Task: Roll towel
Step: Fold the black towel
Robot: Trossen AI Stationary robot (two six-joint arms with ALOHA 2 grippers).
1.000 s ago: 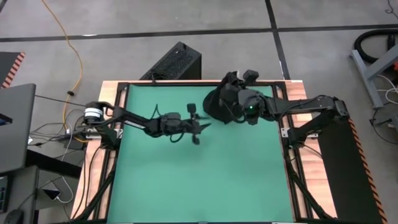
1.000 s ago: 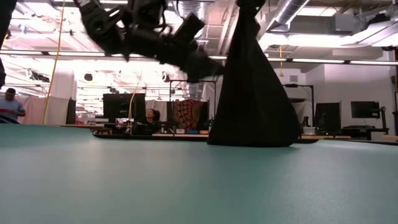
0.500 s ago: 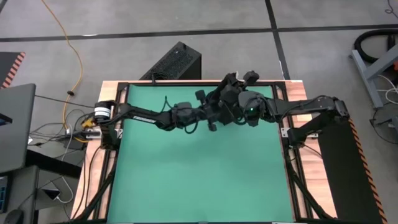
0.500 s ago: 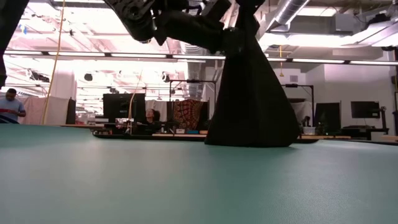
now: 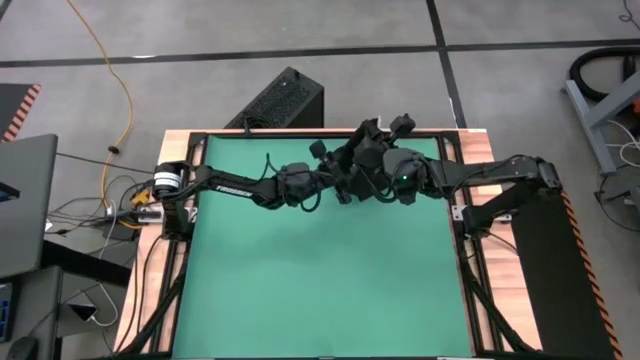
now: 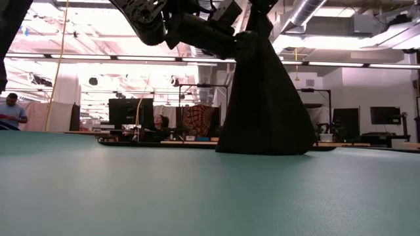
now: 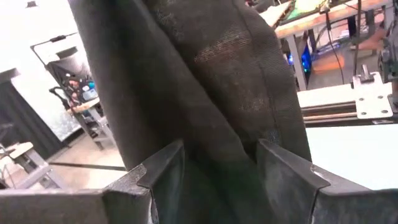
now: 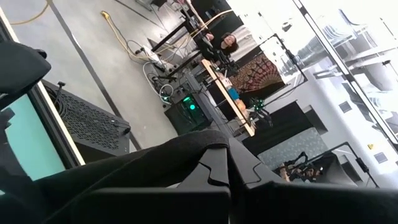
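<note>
Both arms reach together above the table's far edge; left gripper (image 7: pixel 221 165) partly open; right gripper (image 8: pixel 217 163) clamped tight

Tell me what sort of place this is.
Likely a robotics lab or workshop: a green mat on a framed table with two robot arms, bare concrete floor with a yellow cable, and computer monitors on benches under exposed ceiling ducts.
</note>
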